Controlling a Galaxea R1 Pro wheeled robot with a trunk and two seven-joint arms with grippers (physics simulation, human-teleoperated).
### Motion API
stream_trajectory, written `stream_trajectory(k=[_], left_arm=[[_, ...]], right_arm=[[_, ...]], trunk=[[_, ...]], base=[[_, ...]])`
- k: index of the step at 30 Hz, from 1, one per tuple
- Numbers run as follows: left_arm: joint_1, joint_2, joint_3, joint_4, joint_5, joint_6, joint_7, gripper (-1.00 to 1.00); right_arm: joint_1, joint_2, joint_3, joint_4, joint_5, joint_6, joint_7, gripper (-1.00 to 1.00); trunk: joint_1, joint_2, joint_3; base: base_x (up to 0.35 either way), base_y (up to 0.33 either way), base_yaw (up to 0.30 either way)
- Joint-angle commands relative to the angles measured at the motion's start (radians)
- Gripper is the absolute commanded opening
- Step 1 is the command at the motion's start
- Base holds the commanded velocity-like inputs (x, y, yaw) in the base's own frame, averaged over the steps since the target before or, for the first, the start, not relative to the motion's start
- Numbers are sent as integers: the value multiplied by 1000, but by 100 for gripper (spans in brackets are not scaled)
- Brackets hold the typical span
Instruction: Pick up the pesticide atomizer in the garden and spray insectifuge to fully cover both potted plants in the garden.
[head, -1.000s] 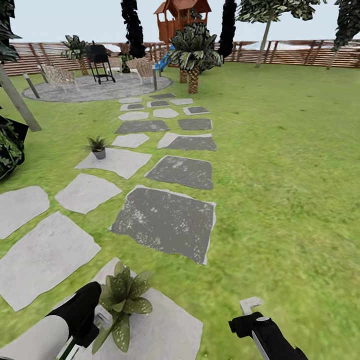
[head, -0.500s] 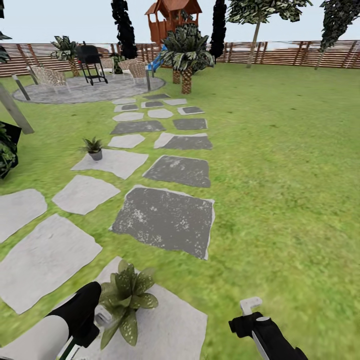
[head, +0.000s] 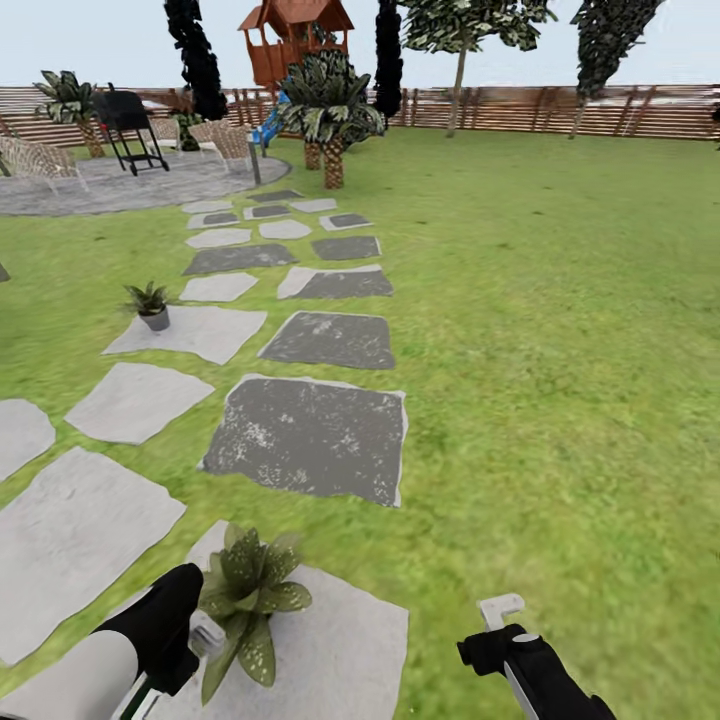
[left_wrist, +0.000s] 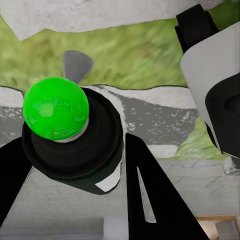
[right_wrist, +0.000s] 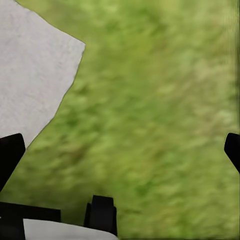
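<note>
We hold the pesticide atomizer (left_wrist: 75, 145) pinched between our left gripper's (left_wrist: 75, 200) black fingers (left_wrist: 155, 195), its round green top toward the wrist camera, just beside the near potted plant (head: 245, 600), which sits on a pale stepping stone (head: 340, 650) in the garden lawn (head: 560, 380). Our right gripper (right_wrist: 120, 150) hangs over grass to that plant's right with its fingertips spread wide, grasping nothing. The second potted plant (head: 150, 303) stands in its small grey pot well beyond the near plant, up the path toward the brown fence (head: 520, 108).

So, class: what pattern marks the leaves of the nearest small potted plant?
Pale speckles on olive-green pointed leaves, clearest in the head view.
</note>
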Motion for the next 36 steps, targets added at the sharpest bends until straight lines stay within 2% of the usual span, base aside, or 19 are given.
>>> stream_trajectory(k=[1, 3, 6, 8, 9, 11, 14, 21, 27, 36], left_arm=[[0, 0, -5, -2, -9, 2, -9, -100], [0, -6, -4, -2, -8, 2, -10, -100], [0, -82, -4, -1, -8, 2, -11, -100], [0, -116, -4, 1, -8, 2, -11, -100], [0, -142, -4, 2, -8, 2, -11, -100], [0, -159, -4, 3, -8, 2, -11, -100], [0, -164, -2, 4, -8, 2, -10, -100], [0, -147, -2, 5, -9, 2, -10, -100], [0, -84, 0, 4, -9, 2, -9, -100], [0, -5, -4, 4, -9, 2, -10, -100]], right_arm=[[-1, -1, 2, -1, 8, 6, 5, 100], [-1, -1, 2, -1, 8, 6, 5, 100], [-1, -1, 1, -1, 8, 6, 5, 100], [-1, -1, 0, -1, 8, 6, 5, 100], [-1, -1, 0, -1, 8, 6, 5, 100], [-1, -1, -1, -1, 8, 6, 5, 100], [-1, -1, -1, -1, 9, 6, 5, 100], [-1, -1, 0, 2, 10, 6, 5, 100], [-1, -1, 1, 3, 11, 6, 5, 100], [-1, -1, 1, 3, 11, 6, 5, 100]], trunk=[[0, 0, 0], [0, 0, 1], [0, 0, 3], [0, 0, 4], [0, 0, 5], [0, 0, 5], [0, 0, 5], [0, 0, 5], [0, 0, 5], [0, 0, 5]], base=[[0, 0, -297], [0, 0, -297], [0, 0, -297], [0, 0, -297], [0, 0, -216], [0, 0, -84], [0, 0, -17], [0, 0, -1], [0, 0, 0], [0, 0, 0]])
